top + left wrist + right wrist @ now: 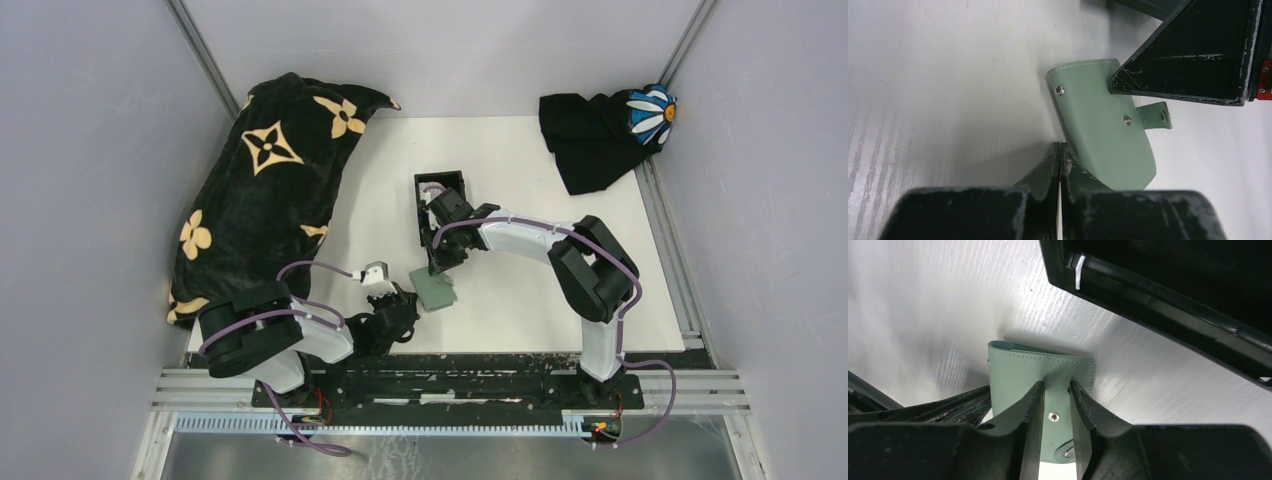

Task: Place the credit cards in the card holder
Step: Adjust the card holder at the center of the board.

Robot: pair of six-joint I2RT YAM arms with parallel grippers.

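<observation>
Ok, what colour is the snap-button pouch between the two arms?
The pouch is pale sage green with silver snaps, clearest in the left wrist view.

Lab test cell: plain grey walls (pixel 90 150), aluminium rails (pixel 450 385), white tabletop (pixel 520 160).

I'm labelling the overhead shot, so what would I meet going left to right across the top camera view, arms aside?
Black flowered blanket → green snap pouch → black daisy cloth. The black box overlaps the pouch, so omitted.
</observation>
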